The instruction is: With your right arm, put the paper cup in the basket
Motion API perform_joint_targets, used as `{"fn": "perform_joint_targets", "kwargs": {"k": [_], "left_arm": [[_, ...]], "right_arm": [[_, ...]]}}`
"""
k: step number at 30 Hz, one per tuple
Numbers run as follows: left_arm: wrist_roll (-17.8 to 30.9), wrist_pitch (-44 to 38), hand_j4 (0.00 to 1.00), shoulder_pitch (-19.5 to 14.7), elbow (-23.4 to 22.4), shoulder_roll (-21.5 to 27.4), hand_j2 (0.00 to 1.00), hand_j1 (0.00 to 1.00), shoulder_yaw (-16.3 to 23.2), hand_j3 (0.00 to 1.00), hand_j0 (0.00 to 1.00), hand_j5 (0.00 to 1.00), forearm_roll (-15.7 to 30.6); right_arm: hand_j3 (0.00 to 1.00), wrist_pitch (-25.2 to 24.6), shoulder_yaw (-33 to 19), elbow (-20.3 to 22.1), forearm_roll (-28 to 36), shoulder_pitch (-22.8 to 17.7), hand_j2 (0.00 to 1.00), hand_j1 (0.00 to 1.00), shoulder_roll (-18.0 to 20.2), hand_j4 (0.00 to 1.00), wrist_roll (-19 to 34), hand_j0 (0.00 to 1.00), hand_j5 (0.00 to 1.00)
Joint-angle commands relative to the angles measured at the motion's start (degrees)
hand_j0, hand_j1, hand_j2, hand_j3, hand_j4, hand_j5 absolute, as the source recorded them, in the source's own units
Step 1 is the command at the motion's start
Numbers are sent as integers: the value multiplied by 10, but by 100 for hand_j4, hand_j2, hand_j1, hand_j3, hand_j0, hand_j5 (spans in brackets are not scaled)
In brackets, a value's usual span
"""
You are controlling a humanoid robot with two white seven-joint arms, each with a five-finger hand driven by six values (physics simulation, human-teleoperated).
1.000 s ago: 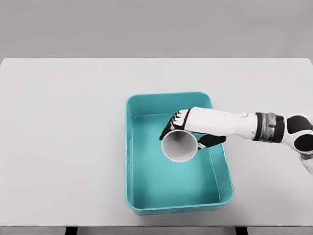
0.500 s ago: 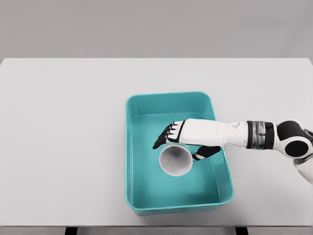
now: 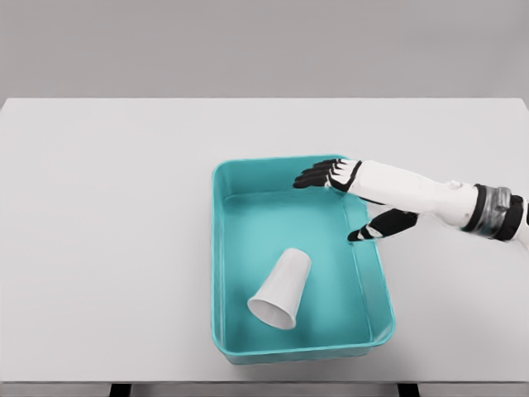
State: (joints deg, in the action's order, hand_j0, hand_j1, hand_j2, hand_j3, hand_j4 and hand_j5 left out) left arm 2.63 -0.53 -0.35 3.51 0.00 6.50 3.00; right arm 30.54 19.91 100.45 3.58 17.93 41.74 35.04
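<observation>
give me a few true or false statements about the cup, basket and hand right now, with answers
1. The paper cup lies on its side inside the basket. True.
2. The right hand grips the cup. False: its fingers are spread, holding nothing, apart from the cup.
3. The cup's open mouth faces the basket's near edge. True.
4. The basket is red. False: it is teal.
5. The hand is over the basket's near left corner. False: it is by the far right corner.

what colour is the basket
Teal, seen in the head view: the basket holds the white cup.
</observation>
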Motion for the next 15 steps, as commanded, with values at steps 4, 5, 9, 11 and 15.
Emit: {"fn": "perform_joint_targets", "kwargs": {"k": [4,5,9,11,15], "left_arm": [[0,0,100,0,0,0,100,100,0,100,100,100,0],[0,0,100,0,0,0,100,100,0,100,100,100,0],[0,0,100,0,0,0,100,100,0,100,100,100,1],[0,0,100,0,0,0,100,100,0,100,100,100,0],[0,1,100,0,0,0,100,100,1,100,100,100,-1]], "right_arm": [[100,-34,-142,-1,127,-35,100,100,-2,100,0,100,100],[100,-39,-160,-2,127,-47,100,100,-3,100,0,100,100],[100,-46,-180,-3,126,-69,100,100,-17,100,0,100,100],[100,-48,-181,-9,124,-76,100,100,-30,100,0,100,100],[100,-48,-181,-31,122,-84,100,100,-48,100,0,100,100]]}}
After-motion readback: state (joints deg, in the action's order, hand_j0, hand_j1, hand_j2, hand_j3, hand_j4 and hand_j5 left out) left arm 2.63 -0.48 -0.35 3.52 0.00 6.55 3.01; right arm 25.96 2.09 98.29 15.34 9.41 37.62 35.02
